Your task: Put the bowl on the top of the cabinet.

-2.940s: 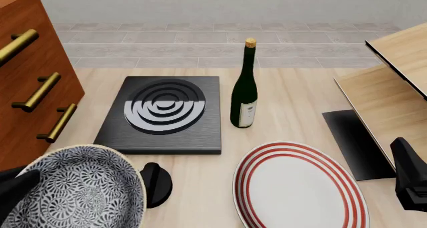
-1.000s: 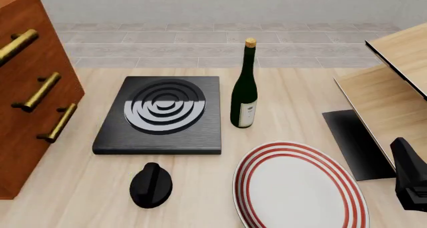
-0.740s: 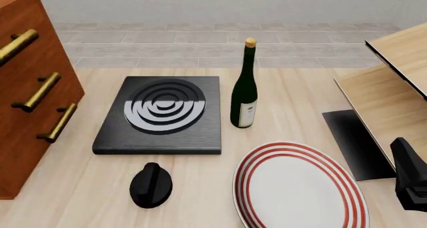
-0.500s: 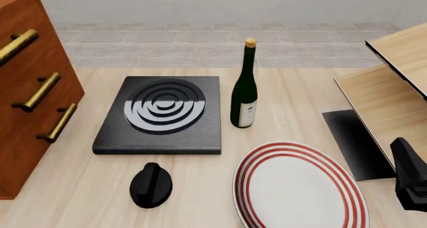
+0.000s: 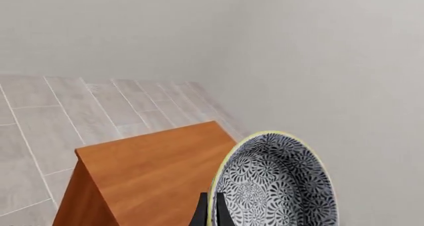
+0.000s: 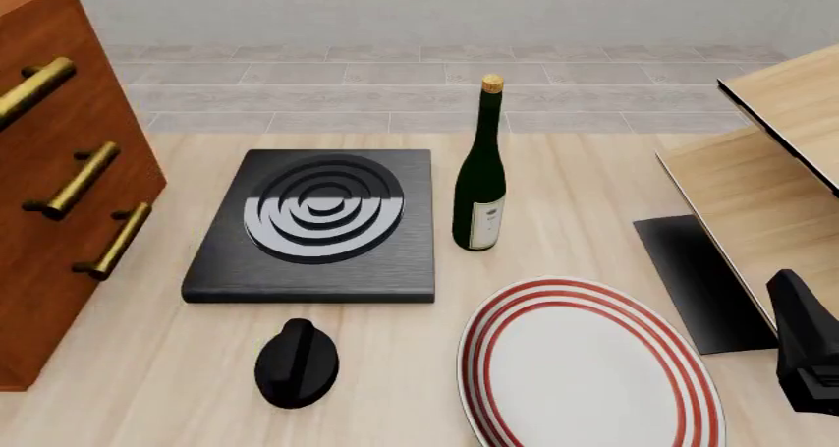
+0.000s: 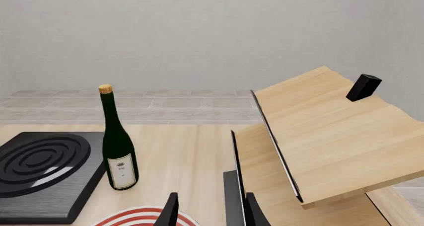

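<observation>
1. Left hand (image 5: 210,215) and bowl (image 5: 275,182). The black-and-white floral bowl, which sat at the near left of the front view 2.9 s ago, is gone from that view; the left wrist view now shows it held edge-on above the cabinet. Two dark fingertips (image 5: 201,213) straddle its yellowish rim, so the left hand appears closed on that rim. Judged stage: lift done, placement not yet made.

2. Cabinet (image 5: 149,179). In the left wrist view its reddish-brown top lies below and beside the bowl. The bowl is tilted steeply, its inside facing the camera, and does not visibly rest on the wood. It probably needs levelling before release.

3. Edges. The far edge and one corner of the cabinet top show against the grey floor tiles. How near the bowl stands to the near edge cannot be told. A release too close to any edge risks a fall.

4. Right hand (image 7: 208,211). Its two fingertips stand slightly apart with nothing between them. It is parked at about 4 o'clock on the tabletop (image 6: 590,182), beside the pale shelf unit (image 6: 773,172).

5. Tabletop, near to far in the front view: black knob (image 6: 297,363) at 7 o'clock, red-ringed plate (image 6: 590,368) at 5 o'clock, black burner plate (image 6: 321,223) near centre, wine bottle (image 6: 481,172) toward 12 o'clock. All stand well apart from the cabinet top.
</observation>
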Available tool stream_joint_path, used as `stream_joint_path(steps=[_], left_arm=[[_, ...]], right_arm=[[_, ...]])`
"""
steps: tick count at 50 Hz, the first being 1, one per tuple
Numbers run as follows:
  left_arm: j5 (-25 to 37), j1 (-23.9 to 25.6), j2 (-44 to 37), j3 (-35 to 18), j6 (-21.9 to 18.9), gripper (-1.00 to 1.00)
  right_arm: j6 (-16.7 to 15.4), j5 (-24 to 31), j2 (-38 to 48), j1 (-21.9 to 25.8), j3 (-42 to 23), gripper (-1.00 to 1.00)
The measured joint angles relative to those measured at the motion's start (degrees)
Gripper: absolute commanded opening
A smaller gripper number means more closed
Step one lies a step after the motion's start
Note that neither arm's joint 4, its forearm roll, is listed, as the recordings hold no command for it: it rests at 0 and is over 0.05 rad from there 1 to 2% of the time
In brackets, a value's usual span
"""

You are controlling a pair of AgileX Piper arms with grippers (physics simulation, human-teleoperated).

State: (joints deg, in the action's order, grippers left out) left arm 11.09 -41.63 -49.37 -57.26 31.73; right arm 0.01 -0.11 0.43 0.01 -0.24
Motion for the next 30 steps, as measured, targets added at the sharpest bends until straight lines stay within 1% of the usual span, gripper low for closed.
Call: stream_joint_path(steps=[30], left_arm=[[-2.11,-1.62,-4.12,0.19,-1.55,-1.0]], right_arm=[[-0.01,0.0,0.0,0.0,0.0,1.0]])
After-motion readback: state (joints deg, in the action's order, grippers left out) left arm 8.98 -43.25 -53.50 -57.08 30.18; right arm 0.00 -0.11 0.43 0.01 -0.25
